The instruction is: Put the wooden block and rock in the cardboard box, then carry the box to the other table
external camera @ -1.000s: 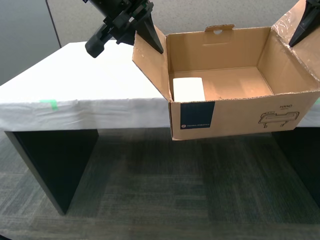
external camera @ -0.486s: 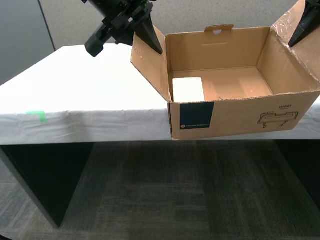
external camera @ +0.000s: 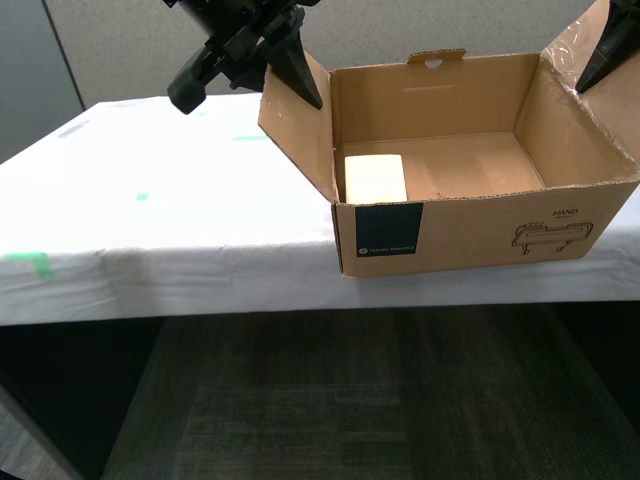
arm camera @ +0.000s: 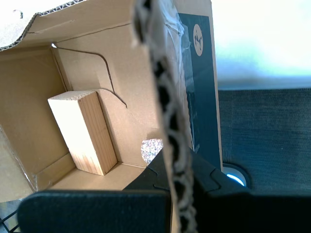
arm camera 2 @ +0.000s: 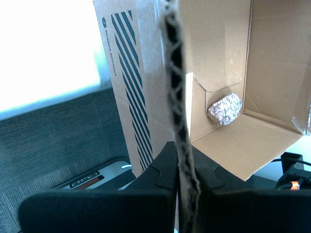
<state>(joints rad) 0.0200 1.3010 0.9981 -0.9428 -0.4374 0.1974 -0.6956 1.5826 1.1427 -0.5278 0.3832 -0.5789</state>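
The cardboard box (external camera: 480, 190) is open on top and hangs between two arms, over the near edge of the other table (external camera: 150, 200), the wide surface with the white cloth top. I cannot tell if the bottom of the box rests on the cloth or floats just above it. Inside, the wooden block (external camera: 375, 178) lies on the box floor, close against the side wall on the exterior view's left. The rock (arm camera 2: 225, 108) sits low in the box by the near wall. Both things are in, so I think the packing part is done and only the carrying is left.

The box is held by its two side flaps, one at each end. That looks like a good way to keep it level, so nothing slides around.

My first hand (arm camera: 176, 170) is pinched tight on the flap beside the block, with the cardboard edge squeezed between its fingers. My second hand (arm camera 2: 184, 167) is pinched tight on the other flap in the same way. Neither hand touches the block or the rock. A little green tape (external camera: 30, 262) marks the cloth.
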